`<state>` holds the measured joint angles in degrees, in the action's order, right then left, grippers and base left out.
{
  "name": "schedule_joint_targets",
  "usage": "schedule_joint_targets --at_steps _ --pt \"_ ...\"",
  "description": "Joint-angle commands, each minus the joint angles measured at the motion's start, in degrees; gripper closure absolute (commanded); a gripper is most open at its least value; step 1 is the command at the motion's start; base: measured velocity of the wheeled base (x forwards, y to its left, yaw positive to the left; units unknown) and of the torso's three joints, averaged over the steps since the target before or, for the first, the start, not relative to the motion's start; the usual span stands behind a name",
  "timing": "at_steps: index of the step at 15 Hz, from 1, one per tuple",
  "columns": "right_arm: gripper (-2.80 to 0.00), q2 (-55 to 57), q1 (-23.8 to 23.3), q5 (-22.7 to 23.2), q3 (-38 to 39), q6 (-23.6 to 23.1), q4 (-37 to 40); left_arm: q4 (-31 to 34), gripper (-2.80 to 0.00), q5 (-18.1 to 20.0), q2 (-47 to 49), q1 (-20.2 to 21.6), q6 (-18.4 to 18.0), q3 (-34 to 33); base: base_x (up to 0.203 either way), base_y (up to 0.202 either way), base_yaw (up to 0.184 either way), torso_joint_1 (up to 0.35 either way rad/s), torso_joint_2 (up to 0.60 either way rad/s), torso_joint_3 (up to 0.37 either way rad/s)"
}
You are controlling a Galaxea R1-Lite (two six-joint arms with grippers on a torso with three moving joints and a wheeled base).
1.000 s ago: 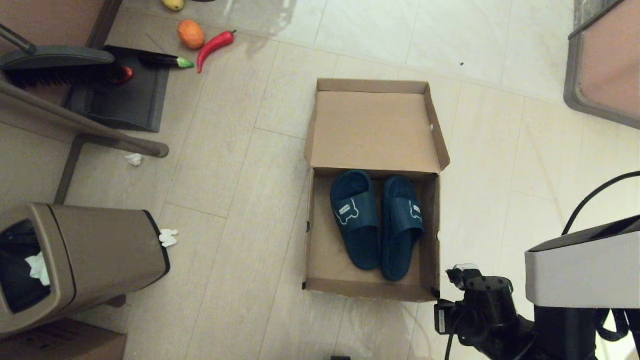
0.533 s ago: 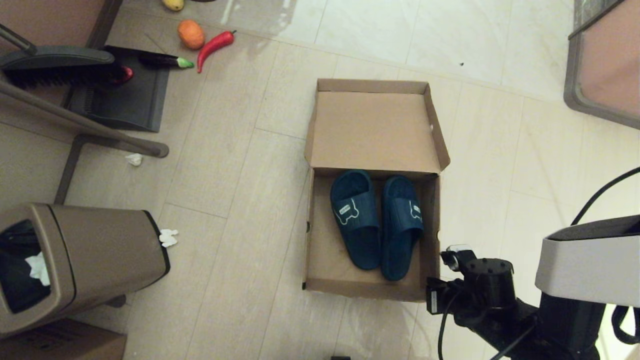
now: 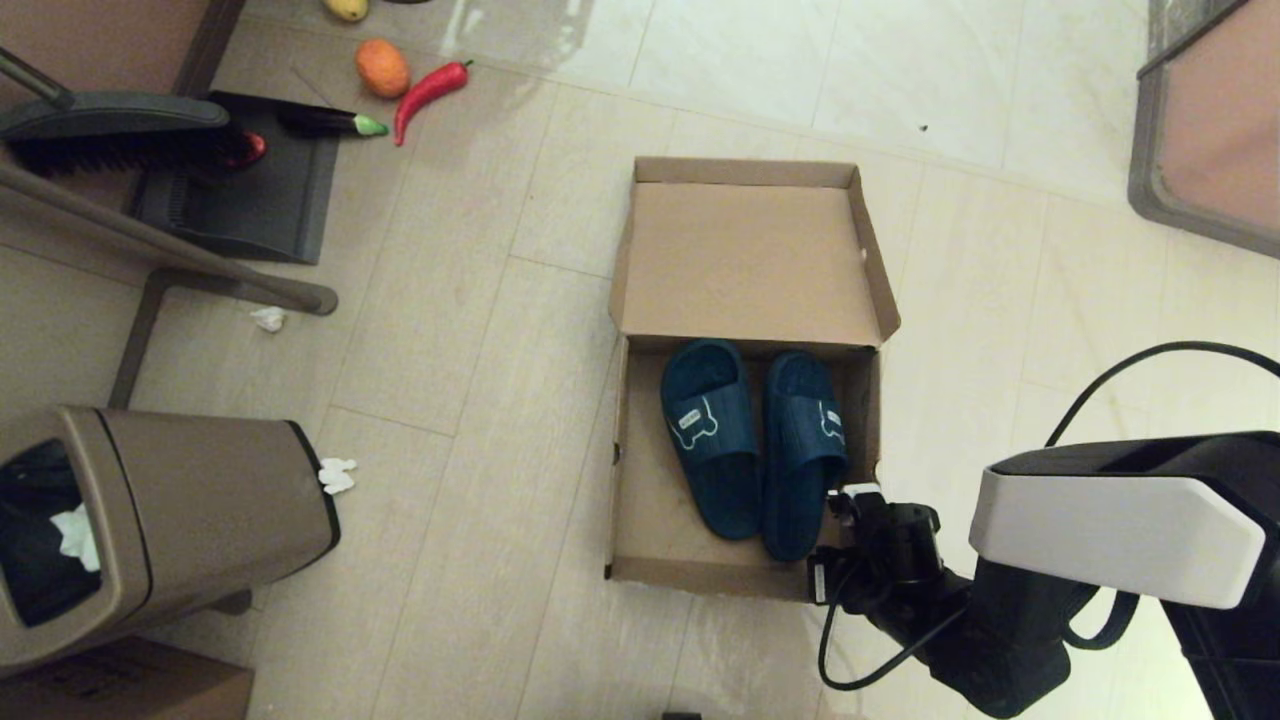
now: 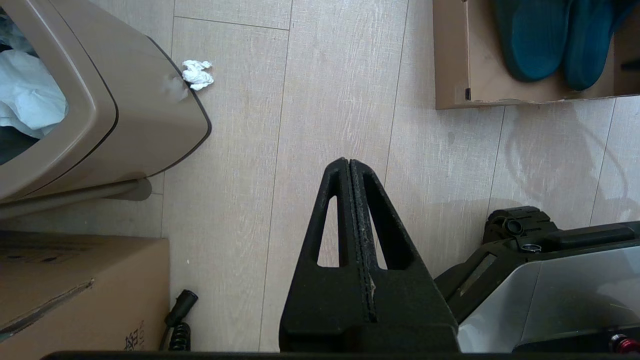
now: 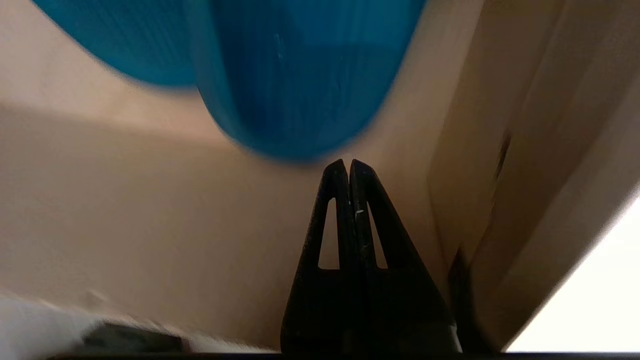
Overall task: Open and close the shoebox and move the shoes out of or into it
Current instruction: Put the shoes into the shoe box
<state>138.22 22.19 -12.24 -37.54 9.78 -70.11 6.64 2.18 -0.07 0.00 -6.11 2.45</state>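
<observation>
The brown cardboard shoebox (image 3: 640, 490) lies open on the floor, its lid (image 3: 745, 265) folded back flat on the far side. Both navy slippers lie inside side by side, the left one (image 3: 712, 430) and the right one (image 3: 803, 440), toes toward the lid. My right arm (image 3: 890, 560) reaches over the box's near right corner. In the right wrist view my right gripper (image 5: 348, 162) is shut and empty, low inside the box, just short of the right slipper's heel (image 5: 300, 75). My left gripper (image 4: 348, 161) hangs shut over bare floor, near-left of the box (image 4: 452, 75).
A brown trash bin (image 3: 150, 510) stands at the left, with crumpled paper (image 3: 337, 475) beside it and a cardboard carton (image 3: 120, 685) nearer me. Far left are a dustpan (image 3: 240, 190), a brush (image 3: 110, 130), a chilli (image 3: 430, 88) and an orange (image 3: 382, 68). A furniture edge (image 3: 1200, 130) is at the far right.
My right arm has swung left and forward, from beside the box's near right corner to over it, bringing its shut gripper down inside the box. Box and slippers have not moved.
</observation>
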Motion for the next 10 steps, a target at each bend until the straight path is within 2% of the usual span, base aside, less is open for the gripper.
schedule_joint_targets --at_steps 1,5,10 --pt "0.0 1.94 -0.05 -0.05 1.12 0.12 -0.4 0.13 0.0 0.02 0.07 0.0 -0.04 0.01 0.0 0.0 0.0 0.0 0.0 0.0" --pt "0.0 1.05 -0.03 0.09 6.4 0.16 -0.64 0.16 0.0 0.02 0.07 0.0 -0.04 0.1 0.0 0.0 0.0 0.0 0.0 0.0" --pt "0.0 -1.92 0.09 0.41 17.98 0.11 -3.71 0.22 0.0 -0.07 0.07 0.0 0.13 0.1 0.0 0.0 0.0 0.0 0.0 0.0"
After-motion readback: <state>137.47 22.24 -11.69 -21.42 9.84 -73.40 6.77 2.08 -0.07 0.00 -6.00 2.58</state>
